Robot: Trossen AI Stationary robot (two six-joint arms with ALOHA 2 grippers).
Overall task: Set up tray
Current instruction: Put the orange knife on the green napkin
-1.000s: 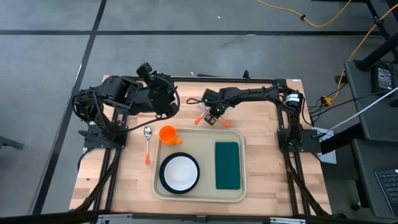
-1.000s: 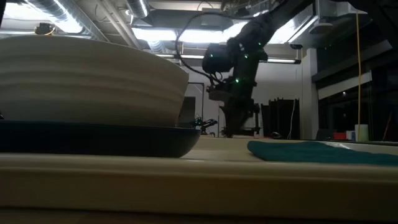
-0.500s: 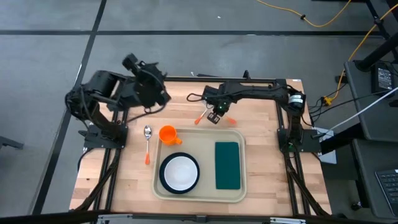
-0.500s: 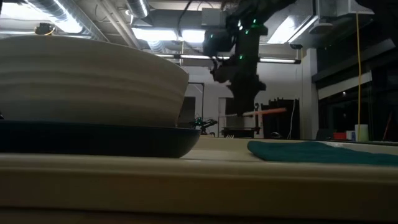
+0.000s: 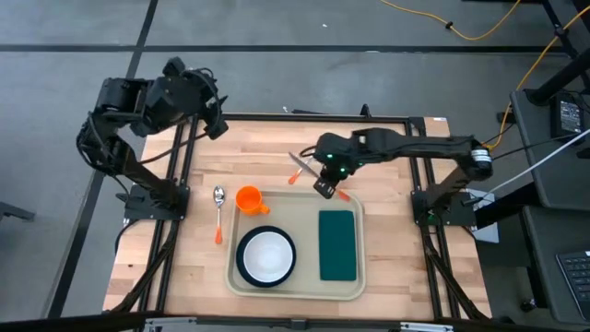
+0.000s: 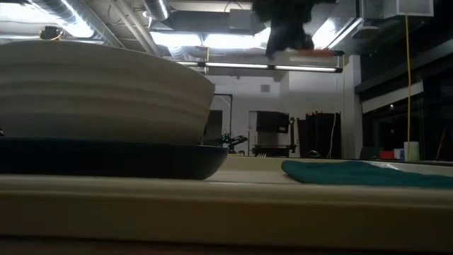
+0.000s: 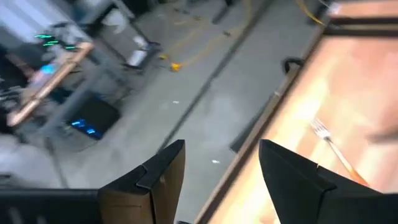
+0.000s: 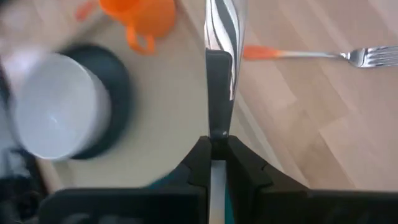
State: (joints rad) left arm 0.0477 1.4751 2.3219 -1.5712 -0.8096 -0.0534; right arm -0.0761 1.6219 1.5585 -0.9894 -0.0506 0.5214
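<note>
Wooden slats make up the table (image 5: 387, 267), which stands on a grey floor with a yellow cable trailing across the far right of the room. On the near half of the table lies the tray (image 5: 297, 205), cream and low-rimmed. It already carries a white bowl (image 5: 267, 254) on a dark plate (image 5: 241, 267) at its near left, an orange cup (image 5: 249, 199) at its far left corner and a green napkin (image 5: 337, 244) on its right side. A spoon (image 5: 218, 208) with an orange handle lies on the bare wood just left of the tray, and a fork (image 5: 297, 166) lies beyond the tray's far edge.

The right gripper (image 5: 324, 185) hovers over the tray's far rim, between cup and napkin, its fingers clenched on a knife (image 8: 221, 28) — the wrist view shows the shiny blade reaching out past the fingertips, while the orange handle shows beside the fingers from above. The left gripper (image 5: 210, 109) is drawn back past the table's far left corner, fingers released and holding nothing.

The step in hand looks like placing the cutlery, knife first. Next the knife would need carrying toward the napkin and lowering flat before the grip lets go — likely with the blade lined up along the napkin's long side. Fork and spoon are not yet on the tray.
</note>
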